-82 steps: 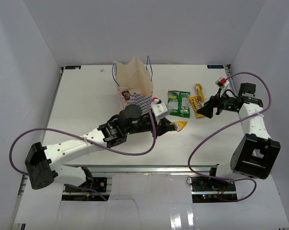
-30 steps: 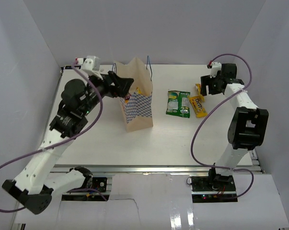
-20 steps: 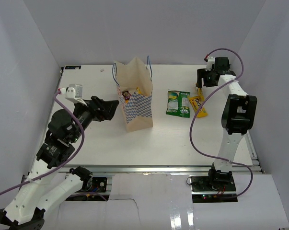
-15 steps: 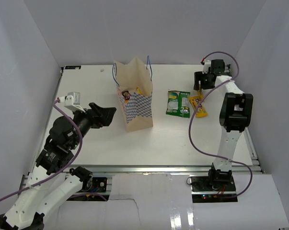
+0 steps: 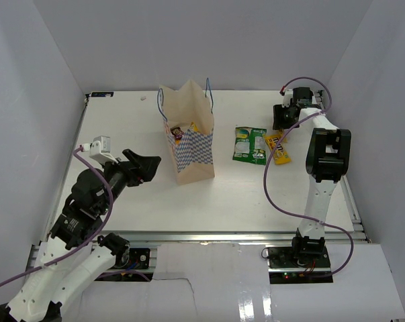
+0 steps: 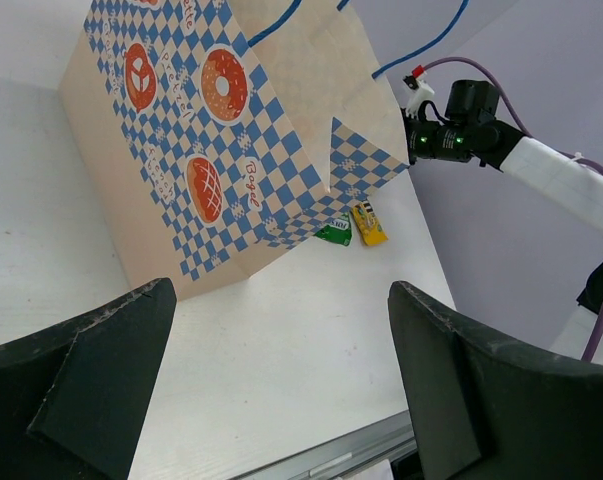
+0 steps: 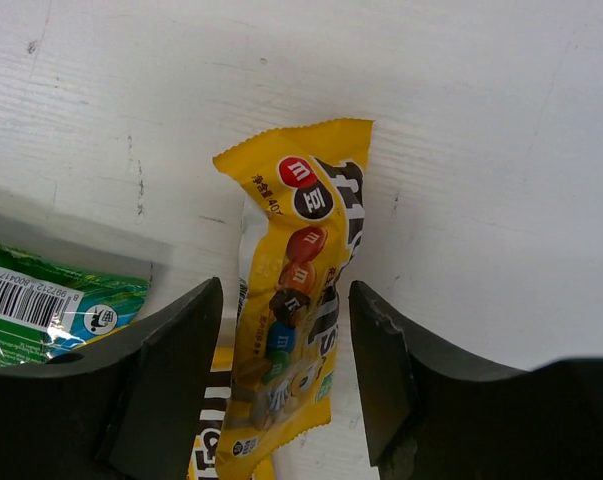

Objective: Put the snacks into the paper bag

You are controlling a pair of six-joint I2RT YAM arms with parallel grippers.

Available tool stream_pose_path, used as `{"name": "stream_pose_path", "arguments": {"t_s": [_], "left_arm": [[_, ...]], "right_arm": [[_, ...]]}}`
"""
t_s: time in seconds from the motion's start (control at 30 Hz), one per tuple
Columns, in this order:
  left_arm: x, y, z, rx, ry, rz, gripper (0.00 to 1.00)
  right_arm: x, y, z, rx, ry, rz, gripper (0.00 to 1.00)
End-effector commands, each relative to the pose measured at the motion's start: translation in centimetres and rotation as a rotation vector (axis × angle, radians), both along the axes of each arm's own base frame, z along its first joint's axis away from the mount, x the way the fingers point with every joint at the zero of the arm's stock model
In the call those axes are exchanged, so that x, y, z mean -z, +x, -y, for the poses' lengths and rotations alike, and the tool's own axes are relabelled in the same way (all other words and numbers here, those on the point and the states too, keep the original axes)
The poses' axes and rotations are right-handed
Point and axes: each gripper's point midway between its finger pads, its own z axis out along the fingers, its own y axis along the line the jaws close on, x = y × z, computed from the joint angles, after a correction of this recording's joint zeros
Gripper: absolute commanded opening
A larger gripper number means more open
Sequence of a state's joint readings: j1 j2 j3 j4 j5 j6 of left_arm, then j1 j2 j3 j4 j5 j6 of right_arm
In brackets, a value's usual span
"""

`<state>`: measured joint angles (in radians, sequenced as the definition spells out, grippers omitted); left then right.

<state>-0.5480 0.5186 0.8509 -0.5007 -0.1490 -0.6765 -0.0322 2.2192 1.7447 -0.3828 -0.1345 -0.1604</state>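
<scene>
1. Snacks are partly packed. Through the open mouth of the upright paper bag (image 5: 192, 151) a dark packet (image 5: 177, 132) and an orange-yellow packet (image 5: 193, 126) show inside.
2. Three lie on the tabletop (image 5: 121, 127), well to the right of the bag: a green-white pouch (image 5: 250, 144), a yellow M&M's packet (image 7: 291, 330) just beside it, and a second yellow wrapper (image 7: 213, 462) partly under that packet.
3. Right hand (image 7: 286, 292) hangs over the M&M's packet with a finger spread to each side, pinching nothing.
4. Left hand (image 6: 281, 290) is spread and empty, left of the bag and facing its checkered side.
5. Roughly half the job looks done. Nothing lies between the remaining snacks and the bag, so only its tall walls need clearing.
</scene>
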Motion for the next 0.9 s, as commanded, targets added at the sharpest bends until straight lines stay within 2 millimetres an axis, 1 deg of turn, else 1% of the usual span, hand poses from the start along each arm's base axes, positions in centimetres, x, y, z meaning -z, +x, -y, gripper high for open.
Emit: {"name": "stream_pose_path", "arguments": {"t_s": [0.0, 0.13, 0.2, 0.3, 0.33, 0.4, 0.43, 0.5, 0.53, 0.57, 0.6, 0.67, 0.7, 0.73, 0.77, 0.8, 0.87], "left_arm": [[1.0, -0.1, 0.0, -0.005, -0.008, -0.028, 0.98], [1.8, -0.1, 0.1, -0.003, -0.022, -0.044, 0.98], [2.0, -0.2, 0.2, -0.005, -0.034, -0.048, 0.98], [2.0, -0.4, 0.0, -0.007, -0.047, -0.045, 0.98], [2.1, -0.5, 0.0, -0.007, -0.050, -0.043, 0.98], [2.1, -0.5, -0.1, -0.011, -0.055, -0.042, 0.98], [2.1, -0.6, -0.1, -0.011, -0.057, -0.041, 0.98], [2.2, -0.7, -0.2, -0.012, -0.062, -0.043, 0.98], [2.3, -0.7, -0.1, -0.012, -0.064, -0.045, 0.98], [2.4, -0.7, -0.1, -0.011, -0.063, -0.046, 0.98], [2.5, -0.7, -0.1, -0.011, -0.062, -0.048, 0.98], [2.5, -0.7, -0.1, -0.008, -0.062, -0.049, 0.98], [2.5, -0.7, 0.0, -0.008, -0.062, -0.048, 0.98], [2.5, -0.6, 0.0, -0.008, -0.062, -0.048, 0.98], [2.6, -0.6, 0.0, -0.008, -0.063, -0.050, 0.98], [2.6, -0.6, 0.0, -0.006, -0.063, -0.048, 0.98], [2.6, -0.6, 0.0, -0.006, -0.064, -0.046, 0.98]], "right_arm": [[-1.2, 1.0, 0.1, -0.008, -0.012, 0.062, 0.59], [-1.2, 1.2, 0.1, -0.026, -0.019, 0.070, 0.50], [-0.9, 1.2, 0.2, -0.032, -0.028, 0.067, 0.47], [-0.7, 1.1, 0.3, -0.037, -0.035, 0.064, 0.41], [-0.6, 1.1, 0.3, -0.038, -0.036, 0.061, 0.37], [-0.8, 1.1, 0.4, -0.039, -0.037, 0.065, 0.33], [-0.9, 1.1, 0.4, -0.040, -0.037, 0.068, 0.29], [-1.2, 1.1, 0.5, -0.039, -0.038, 0.074, 0.25], [-1.4, 1.2, 0.6, -0.038, -0.036, 0.078, 0.20], [-1.6, 1.2, 0.8, -0.038, -0.035, 0.083, 0.18], [-2.3, 1.3, 0.8, -0.038, -0.031, 0.095, 0.16], [-3.0, 1.2, 0.8, -0.049, -0.011, 0.107, 0.13], [-4.3, 1.2, 0.8, -0.054, -0.004, 0.131, 0.12], [-4.9, 1.0, 0.2, -0.085, 0.026, 0.143, 0.11], [-5.8, 0.9, 0.2, -0.108, 0.031, 0.162, 0.11], [-7.1, 0.4, -0.1, -0.127, 0.041, 0.187, 0.09], [-9.0, -0.4, -1.6, -0.211, 0.090, 0.228, 0.08]]}}
